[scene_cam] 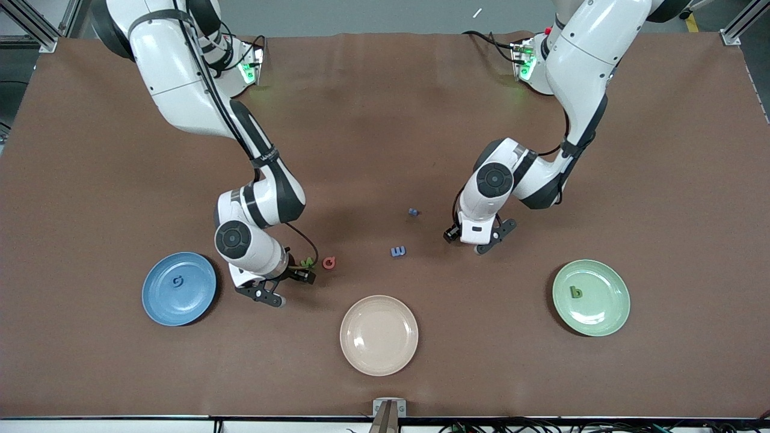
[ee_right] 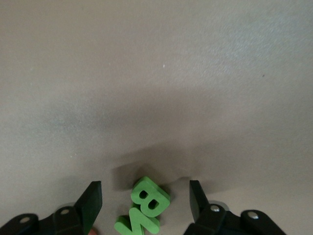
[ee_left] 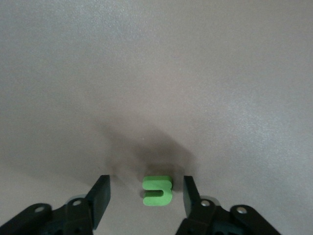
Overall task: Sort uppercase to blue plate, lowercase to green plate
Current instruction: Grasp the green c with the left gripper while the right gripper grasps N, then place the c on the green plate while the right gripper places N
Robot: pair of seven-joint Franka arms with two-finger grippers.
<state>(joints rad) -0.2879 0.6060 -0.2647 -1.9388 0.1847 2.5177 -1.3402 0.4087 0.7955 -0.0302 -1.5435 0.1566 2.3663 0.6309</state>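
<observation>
- Left pincer (ee_left: pixel 146 196) is low over the brown table (scene_cam: pixel 385 120), between the small blue pieces and the green plate, its two black fingers (ee_left: pixel 100 196) spread apart with a gap on each side of a green n/u letter (ee_left: pixel 157 190); nothing is gripped.
- Right pincer (ee_right: pixel 145 200) is down near the table between the blue plate and the cream plate, fingers (ee_right: pixel 92 198) parted and straddling a green B (ee_right: pixel 149 196); the B touches neither finger that I can see.
- Green N (ee_right: pixel 137 226) leans against the B, the two touching, partly out of the right wrist view.
- Red Q (scene_cam: pixel 329 262) lies on the table just beside the right pincer, toward the left arm's end.
- Blue plate (scene_cam: pixel 157 304) sits toward the right arm's end of the table, with a blue G (scene_cam: pixel 177 281) lying in it.
- Green plate (scene_cam: pixel 607 313) sits toward the left arm's end, with a green b/q letter (scene_cam: pixel 575 293) lying in it.
- Cream plate (scene_cam: pixel 379 335) is between those two plates and nearer the front camera.
- Blue m (scene_cam: pixel 398 251) lies on bare table between the two pincers, farther from the front camera than the cream plate.
- Tiny blue cross-like piece (scene_cam: pixel 412 211) lies farther still from the front camera, near the m but apart from it.
</observation>
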